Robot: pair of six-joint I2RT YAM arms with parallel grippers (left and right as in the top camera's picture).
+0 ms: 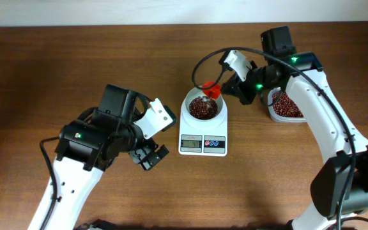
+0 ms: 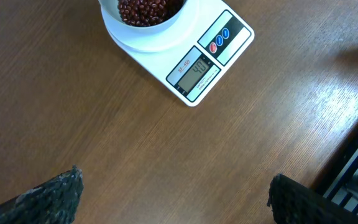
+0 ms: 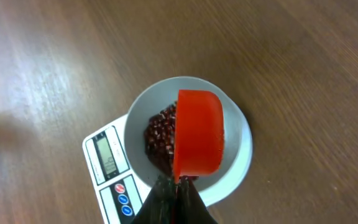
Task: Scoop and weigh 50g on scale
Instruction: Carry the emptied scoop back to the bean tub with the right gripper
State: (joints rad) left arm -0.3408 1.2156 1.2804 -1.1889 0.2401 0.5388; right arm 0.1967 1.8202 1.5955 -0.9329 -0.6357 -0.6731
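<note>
My right claw [image 3: 178, 188] is clamped shut on a red scoop [image 3: 197, 134], held over the bowl [image 3: 240, 134] of beans [image 3: 159, 140] on the scale [image 1: 202, 145], mid-table [image 1: 75, 64]. My left claw [image 2: 176, 199] gapes wide, empty, near the scale.

scale [image 1: 202, 133] | white, upright, mid-table | bowl [image 1: 186, 106] — red-brown beans [image 1: 204, 107] inside

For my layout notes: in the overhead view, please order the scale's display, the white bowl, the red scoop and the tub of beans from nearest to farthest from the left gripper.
From the left gripper:
1. scale's display, just to its right.
2. white bowl, behind the display.
3. red scoop, over the bowl.
4. tub of beans, far right.
</note>
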